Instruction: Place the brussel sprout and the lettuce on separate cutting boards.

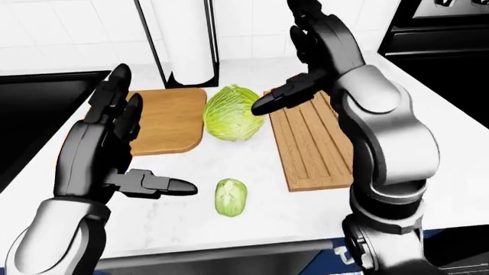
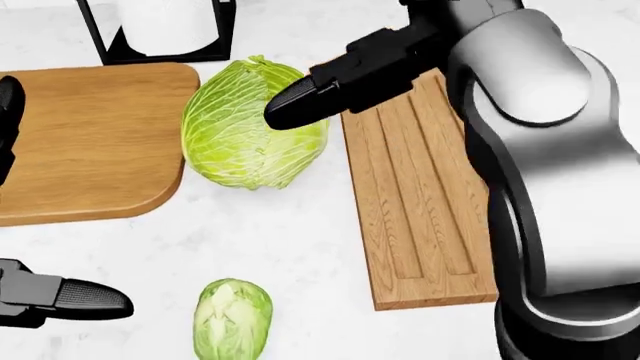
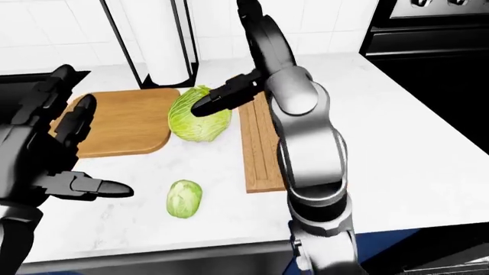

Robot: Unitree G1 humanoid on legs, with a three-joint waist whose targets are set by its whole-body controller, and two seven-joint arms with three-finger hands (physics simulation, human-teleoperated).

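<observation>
The lettuce, a big pale-green head, lies on the white counter between two boards, touching neither hand. The small brussel sprout lies nearer the bottom of the head view. A rounded wooden cutting board is to the lettuce's left and a grooved one to its right; both are bare. My right hand is open above the lettuce's right side, its thumb over the lettuce's top. To the left of the sprout my left hand is open, its thumb pointing at the sprout.
A paper towel roll in a black wire holder stands above the boards by the tiled wall. A black recess borders the counter on the left and a dark oven on the right. The counter's edge runs along the bottom.
</observation>
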